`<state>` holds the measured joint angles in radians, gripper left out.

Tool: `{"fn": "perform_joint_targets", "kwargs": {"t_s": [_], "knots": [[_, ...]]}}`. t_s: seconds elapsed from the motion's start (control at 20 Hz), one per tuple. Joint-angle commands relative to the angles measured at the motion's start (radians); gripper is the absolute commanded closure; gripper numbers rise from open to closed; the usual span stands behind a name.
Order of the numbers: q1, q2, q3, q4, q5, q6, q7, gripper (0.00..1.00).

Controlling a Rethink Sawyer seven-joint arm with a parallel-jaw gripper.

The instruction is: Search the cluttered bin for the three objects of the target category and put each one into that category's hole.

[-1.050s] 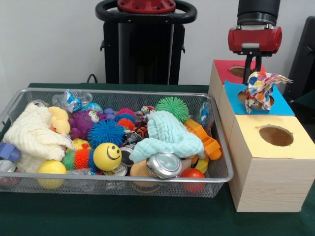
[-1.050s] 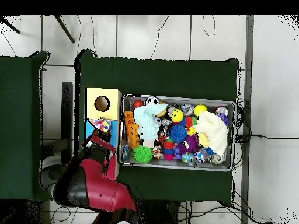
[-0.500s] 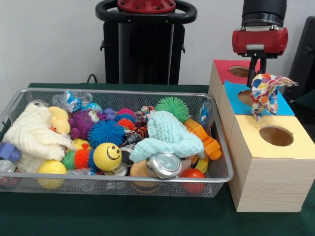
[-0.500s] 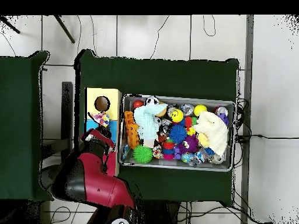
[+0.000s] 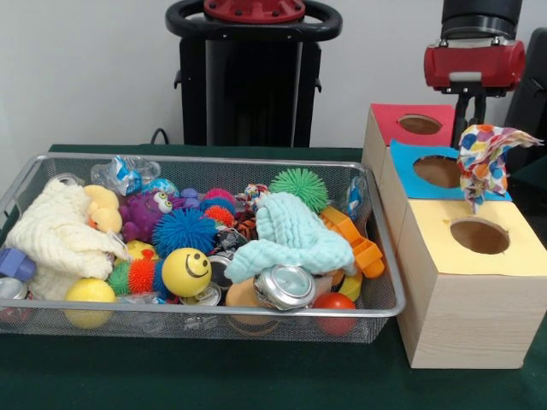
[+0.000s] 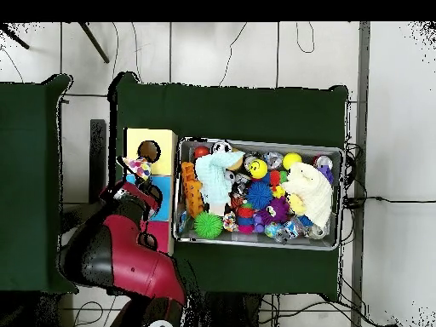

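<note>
My gripper [image 5: 471,130] is shut on a small cloth with coloured spots [image 5: 488,159], which hangs in the air. The cloth dangles over the far right part of the yellow panel, just above and behind the yellow hole [image 5: 479,236]. The blue hole [image 5: 438,171] and red hole [image 5: 420,124] lie further back in the same wooden box. From above, the spotted cloth [image 6: 136,165] sits at the edge of the yellow panel [image 6: 157,137], beside its hole [image 6: 149,152]. In the wire bin [image 5: 256,312] lie a mint cloth [image 5: 292,235] and a cream cloth [image 5: 53,237].
The bin also holds spiky balls, a yellow smiley ball [image 5: 186,272], crushed cans [image 5: 284,286], an orange plastic piece [image 5: 355,239] and plush toys. The wooden box [image 5: 461,320] stands right of the bin. My red arm [image 6: 115,255] covers the box's red end from above.
My gripper has risen and carried the spotted cloth from over the blue hole to the right and nearer, now over the yellow panel. The bin's contents have not moved.
</note>
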<state>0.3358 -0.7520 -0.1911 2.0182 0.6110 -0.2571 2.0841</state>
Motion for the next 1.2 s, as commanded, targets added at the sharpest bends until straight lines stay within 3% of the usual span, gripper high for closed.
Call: {"fn": "perform_joint_targets", "kwargs": {"t_s": [0.05, 0.2, 0.4, 0.5, 0.7, 1.2], "knots": [[0.046, 0.1, -0.048, -0.147, 0.114, 0.107, 0.095, 1.0], [0.072, 0.14, -0.063, -0.18, 0.144, 0.094, 0.104, 1.0], [0.059, 0.148, -0.056, -0.181, 0.121, 0.081, 0.116, 1.0], [0.036, 0.141, -0.04, -0.174, 0.096, 0.117, 0.115, 1.0], [0.054, 0.143, -0.079, -0.161, 0.089, 0.191, 0.095, 1.0], [0.028, 0.128, -0.096, -0.158, 0.035, 0.229, 0.099, 1.0]]}}
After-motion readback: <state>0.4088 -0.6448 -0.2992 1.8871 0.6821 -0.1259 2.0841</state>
